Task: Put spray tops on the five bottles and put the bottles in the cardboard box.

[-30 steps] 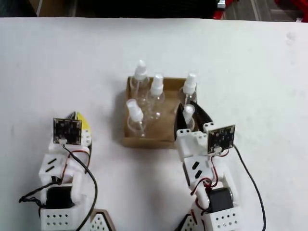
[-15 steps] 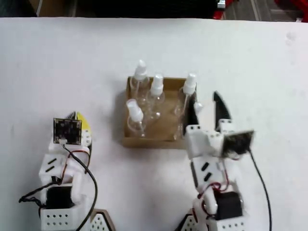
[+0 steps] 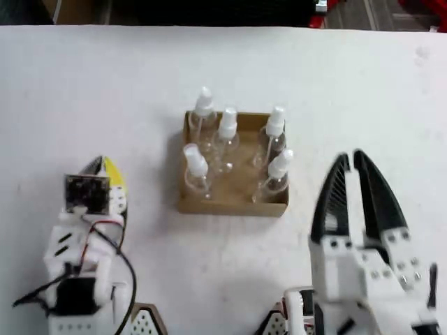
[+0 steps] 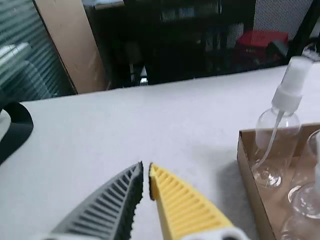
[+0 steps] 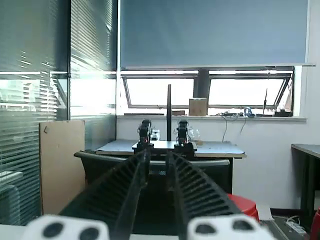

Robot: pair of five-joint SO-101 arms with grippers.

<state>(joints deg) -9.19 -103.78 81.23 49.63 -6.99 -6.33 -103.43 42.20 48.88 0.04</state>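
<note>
Five clear bottles with white spray tops stand upright in the cardboard box [image 3: 230,207]: three along the far side [image 3: 203,112] [image 3: 227,129] [image 3: 274,129] and two at the near side [image 3: 194,167] [image 3: 277,171]. My right gripper [image 3: 351,157] is lifted high, to the right of the box and nearer than it, black fingers together and holding nothing; its wrist view looks out level into the room past the fingertips [image 5: 157,152]. My left gripper [image 3: 103,164] rests shut and empty left of the box. Past its tips [image 4: 145,170] the left wrist view shows the far-left bottle [image 4: 277,135] and the box wall [image 4: 250,170].
White tabletop lies bare all around the box [image 3: 105,84]. The table's far edge runs along the top of the high view, with dark furniture and a red object [image 3: 419,7] behind it. Both arm bases sit at the near edge.
The right gripper let go of the near-right bottle, leaving it standing in the box. It drew back, rose toward the camera and its fingers came together. The left arm shifted slightly.
</note>
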